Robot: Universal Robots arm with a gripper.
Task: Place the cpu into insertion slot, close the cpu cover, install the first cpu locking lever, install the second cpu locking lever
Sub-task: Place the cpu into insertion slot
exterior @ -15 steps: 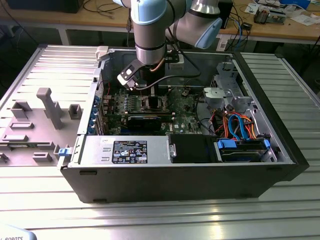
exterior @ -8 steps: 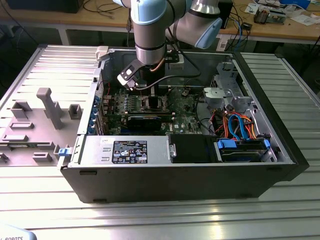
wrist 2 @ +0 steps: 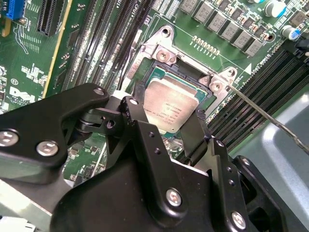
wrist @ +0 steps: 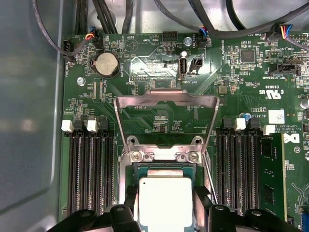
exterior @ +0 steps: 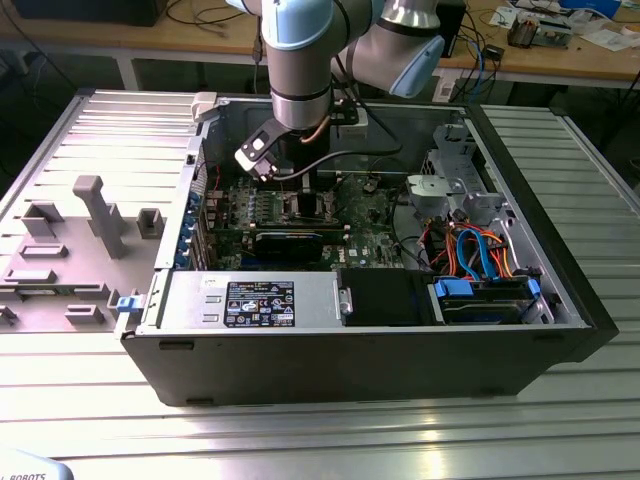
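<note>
Exterior view: you see ribbed metal table [exterior: 300, 440] with open black computer case [exterior: 350, 370] on it. Cluttered wooden bench [exterior: 120, 38] at case's 12 o'clock. Gripper [exterior: 300, 195] down over green motherboard [exterior: 370, 215].
Second wrist view: black fingers [wrist 2: 195, 133] part open over flat silver-grey cpu [wrist 2: 171, 108] at socket.
First wrist view: cpu cover [wrist: 166, 98], thin shiny frame, raised open.

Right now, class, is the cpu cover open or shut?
Open. In the first wrist view the cpu cover is swung back, away from the cpu, which lies uncovered.
</note>
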